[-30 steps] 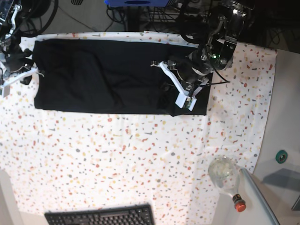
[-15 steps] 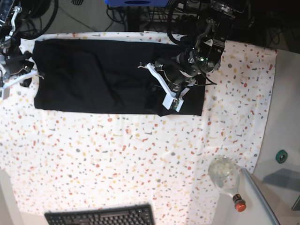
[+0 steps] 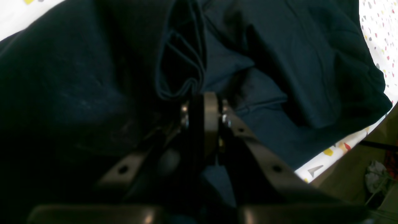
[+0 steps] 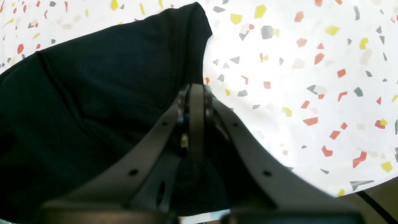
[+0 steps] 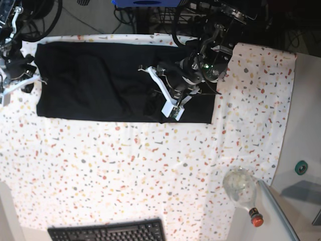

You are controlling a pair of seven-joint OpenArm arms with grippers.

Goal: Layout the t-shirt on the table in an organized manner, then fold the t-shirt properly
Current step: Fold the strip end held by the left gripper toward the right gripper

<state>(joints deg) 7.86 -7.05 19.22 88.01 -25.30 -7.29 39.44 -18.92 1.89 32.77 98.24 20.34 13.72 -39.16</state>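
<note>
The table (image 5: pixel 150 165) fills most of the base view, covered by a white cloth flecked with red, orange, yellow and grey, and it reaches from a dark strip of cables at the far edge down to the near edge. The t-shirt (image 5: pixel 100 80) is the largest thing on it: a black rectangle of fabric spread along the far side of the table, flat over its left part and rumpled into folds toward its right part. In the left wrist view the same fabric (image 3: pixel 279 62) shows bunched ridges and a hem edge rising just ahead of the tool, with the speckled cloth showing at the right border.

The left gripper (image 5: pixel 161 93) sits over the right part of the shirt; its fingers (image 3: pixel 211 124) are pressed together and pinch a gathered fold of the shirt. The right gripper (image 5: pixel 22 83) is at the left edge of the shirt. In the right wrist view its fingers (image 4: pixel 196 118) are closed tight, their tips at the border where the black fabric (image 4: pixel 93 93) meets the speckled cloth; whether any fabric is caught between them cannot be told.

At the near edge lies a black keyboard (image 5: pixel 108 232). Near the right corner stands a clear glass bottle (image 5: pixel 241 188) with a red cap (image 5: pixel 256 219). A small green ring (image 5: pixel 301 167) lies off the cloth at the far right.
</note>
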